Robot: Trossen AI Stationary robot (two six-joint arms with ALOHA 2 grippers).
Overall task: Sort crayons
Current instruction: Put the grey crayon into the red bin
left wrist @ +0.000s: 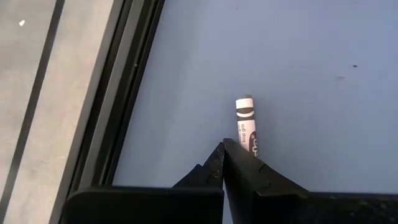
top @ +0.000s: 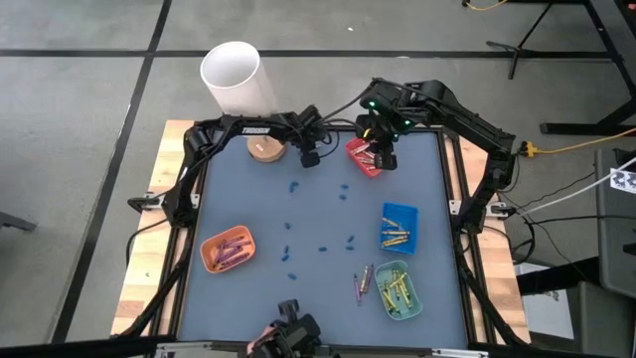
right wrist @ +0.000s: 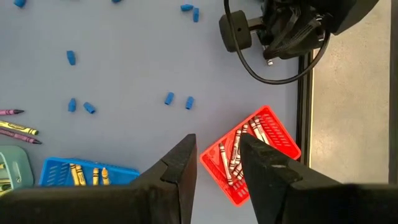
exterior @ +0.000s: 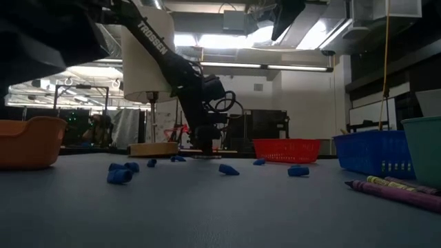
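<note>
Two arms over blue-grey table [top: 318,214], left jaws closed beside crayon [left wrist: 246,124], right jaws open above red tray [right wrist: 273,134].

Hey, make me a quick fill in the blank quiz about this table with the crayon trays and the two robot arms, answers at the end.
1. The right gripper hovers open above the ____ tray.
2. The left gripper is shut beside a ____ crayon lying on the mat.
3. The gold-orange crayons lie in the ____ tray.
4. The purple-pink crayons lie in the ____ tray.

Answers: red; silver-grey; blue; orange
</note>
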